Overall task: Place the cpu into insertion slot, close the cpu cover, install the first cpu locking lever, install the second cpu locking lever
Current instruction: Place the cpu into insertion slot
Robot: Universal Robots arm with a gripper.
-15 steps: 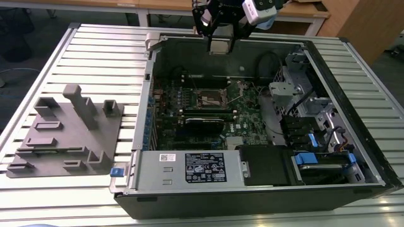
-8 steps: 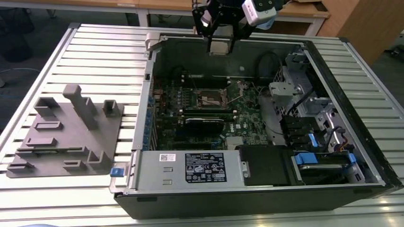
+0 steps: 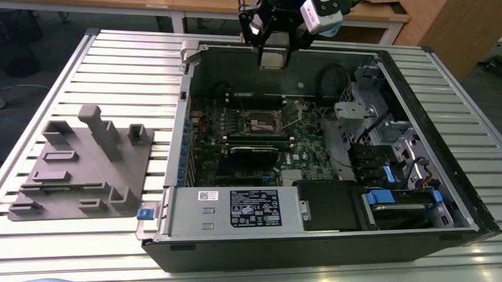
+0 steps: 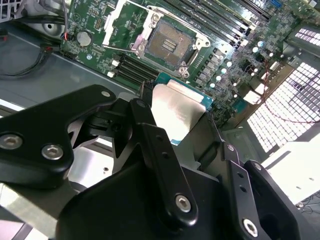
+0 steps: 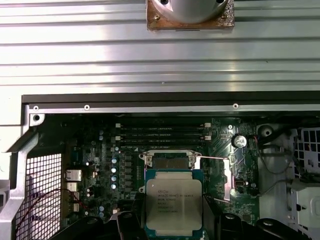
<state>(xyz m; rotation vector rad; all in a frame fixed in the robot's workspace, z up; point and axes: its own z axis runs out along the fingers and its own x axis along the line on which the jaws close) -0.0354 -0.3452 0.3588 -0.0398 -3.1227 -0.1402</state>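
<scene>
We see a slatted metal tabletop (image 3: 117,56) carrying an open computer case (image 3: 314,249), with its motherboard (image 3: 235,114) lying flat inside. In the exterior view our tool (image 3: 272,57) hangs above the case's rim, clamped on the cpu (image 5: 173,207) by two opposite edges. The insertion slot (image 4: 170,45) sits uncovered on the motherboard, well apart from the cpu.

The robot's matte black claw (image 4: 177,116), built of angular jointed links, is showing round silver hex-socket screws (image 4: 52,151) at its pivots, while a white boxy camera housing (image 3: 312,20) is sitting beside the black wrist (image 3: 267,14).
</scene>
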